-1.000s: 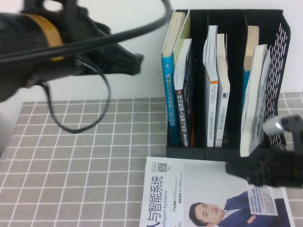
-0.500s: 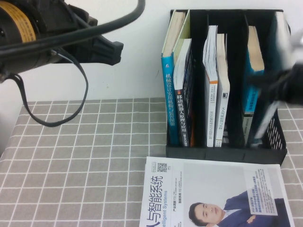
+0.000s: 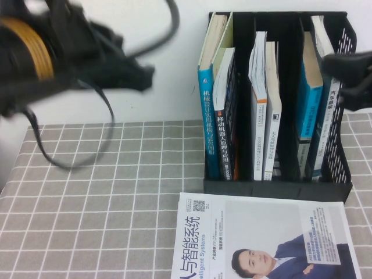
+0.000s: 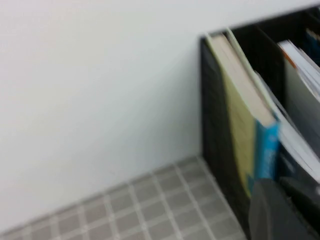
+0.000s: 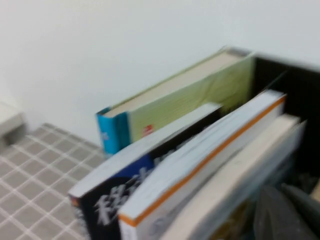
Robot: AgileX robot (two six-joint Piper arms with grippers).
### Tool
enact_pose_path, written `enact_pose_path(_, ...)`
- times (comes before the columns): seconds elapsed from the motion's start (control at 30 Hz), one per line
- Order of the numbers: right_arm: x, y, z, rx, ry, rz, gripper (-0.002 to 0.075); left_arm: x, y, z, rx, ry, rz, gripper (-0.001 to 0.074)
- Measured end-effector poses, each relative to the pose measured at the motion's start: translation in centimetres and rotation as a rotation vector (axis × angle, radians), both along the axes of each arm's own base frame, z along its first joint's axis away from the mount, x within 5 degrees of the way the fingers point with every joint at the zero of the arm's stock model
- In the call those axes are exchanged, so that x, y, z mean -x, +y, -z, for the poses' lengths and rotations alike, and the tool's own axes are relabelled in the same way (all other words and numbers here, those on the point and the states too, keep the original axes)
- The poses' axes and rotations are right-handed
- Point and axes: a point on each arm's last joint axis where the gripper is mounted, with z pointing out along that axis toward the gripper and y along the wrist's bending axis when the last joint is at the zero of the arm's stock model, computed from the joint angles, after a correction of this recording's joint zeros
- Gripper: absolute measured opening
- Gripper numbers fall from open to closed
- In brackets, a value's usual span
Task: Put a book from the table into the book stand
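Note:
The book (image 3: 327,102) with its bluish-grey spine stands upright in the right compartment of the black book stand (image 3: 279,189), leaning beside a teal book (image 3: 308,96). My right gripper (image 3: 352,77) is open at the stand's right wall, level with the book's upper part, with nothing in it. In the right wrist view the right gripper (image 5: 287,215) shows dark at the edge, next to the stand's books. My left gripper (image 3: 142,78) hangs high at the left, blurred and away from the stand; it also shows in the left wrist view (image 4: 287,210).
A white book showing a suited man (image 3: 261,238) lies flat on the table (image 3: 104,192) in front of the stand. The stand's left and middle compartments hold several upright books (image 3: 218,104). A white wall is behind. A black cable (image 3: 70,157) loops below the left arm.
The book went from held low in front of the stand to standing in the right compartment. My right gripper has let it go and drawn to the right. The left arm has shifted.

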Motion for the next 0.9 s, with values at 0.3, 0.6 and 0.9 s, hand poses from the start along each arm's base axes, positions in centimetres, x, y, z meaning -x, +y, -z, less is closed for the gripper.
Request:
enact_pose_path(0.3,5.0,-1.3,-1.3,0.098,-0.043,0.020,-0.0002,1.0,-1.7,9.0,0.103,0.136,0.172,-0.0001)
enact_pose_path(0.6,10.7,-3.8,6.2,0.208,0.052,0.139,-0.0002,2.1,-1.6,14.6,0.141,0.272,0.187,-0.0002)
enact_pose_path(0.9,12.6,-4.2,9.1,0.233,0.101,0.141,-0.0003,2.1,-1.8,14.3,0.169,0.249,0.203,-0.0003)
